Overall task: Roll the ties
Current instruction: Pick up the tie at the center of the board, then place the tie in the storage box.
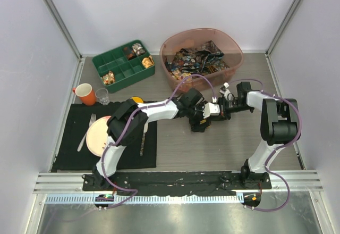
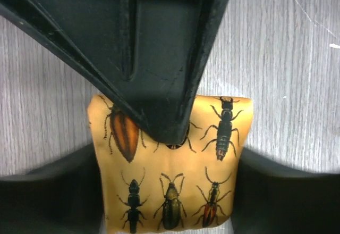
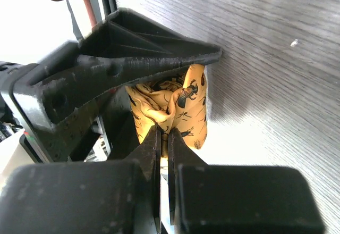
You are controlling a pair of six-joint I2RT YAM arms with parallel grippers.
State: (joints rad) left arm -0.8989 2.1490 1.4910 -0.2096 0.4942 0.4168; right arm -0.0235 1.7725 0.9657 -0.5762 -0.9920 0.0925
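The yellow-orange tie (image 2: 175,175), printed with dark beetles, is bunched into a short roll on the grey table. My left gripper (image 2: 167,197) is open around the roll, with a finger (image 2: 53,191) at each side. My right gripper (image 3: 164,135) comes in from the opposite side and is shut on a fold of the same tie (image 3: 186,103). In the top view the two grippers meet at the table's middle, left (image 1: 201,119) and right (image 1: 213,111), and mostly hide the tie. Several dark many-coloured ties (image 1: 196,58) lie in the pink basin.
The pink basin (image 1: 175,40) stands at the back right, a green compartment tray (image 1: 123,72) with trinkets at the back left. An orange mug (image 1: 85,93), a glass (image 1: 102,95), a plate (image 1: 95,138) and cutlery sit on a black placemat (image 1: 69,157) at the left.
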